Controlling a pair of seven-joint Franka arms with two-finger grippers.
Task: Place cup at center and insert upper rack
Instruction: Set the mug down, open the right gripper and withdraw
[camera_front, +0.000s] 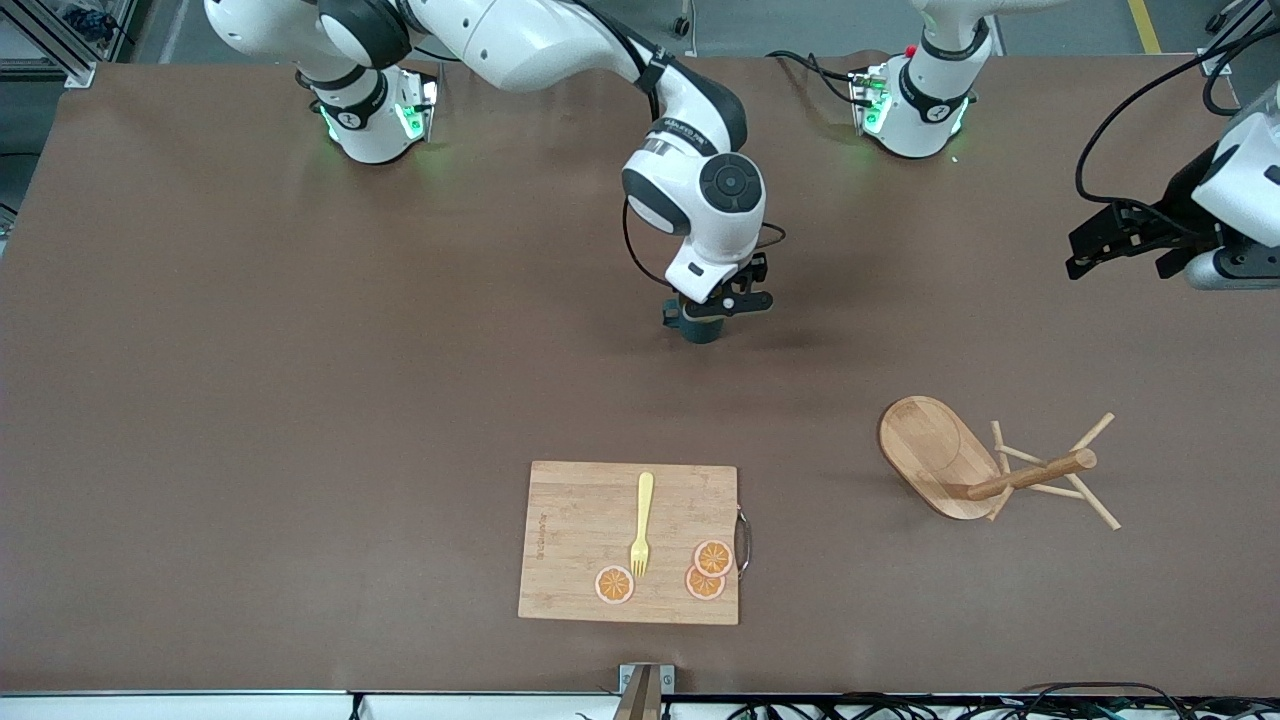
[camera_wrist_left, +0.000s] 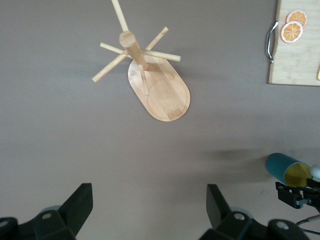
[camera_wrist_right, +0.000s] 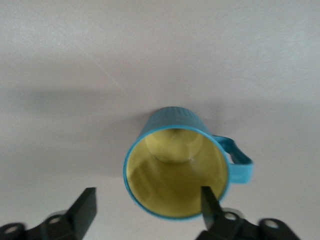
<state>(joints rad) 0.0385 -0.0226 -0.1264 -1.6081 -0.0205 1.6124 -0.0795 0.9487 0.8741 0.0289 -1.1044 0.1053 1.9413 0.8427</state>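
Observation:
The dark teal cup (camera_front: 700, 328) with its yellow inside stands upright on the table's middle; it also shows in the right wrist view (camera_wrist_right: 175, 170) and the left wrist view (camera_wrist_left: 287, 169). My right gripper (camera_front: 706, 312) is just above it, open (camera_wrist_right: 147, 196); one finger is over the rim by the handle, the other is outside the cup. The wooden upper rack (camera_front: 975, 465) stands upright on its base toward the left arm's end, also in the left wrist view (camera_wrist_left: 150, 75). My left gripper (camera_front: 1115, 250) waits open and empty (camera_wrist_left: 149, 194) above the table at its own end.
A bamboo cutting board (camera_front: 580, 520) lies nearer to the front camera than the cup, with a yellow fork (camera_front: 641, 525) and three orange slices (camera_front: 705, 570) on it. Its metal handle (camera_front: 743, 542) faces the rack.

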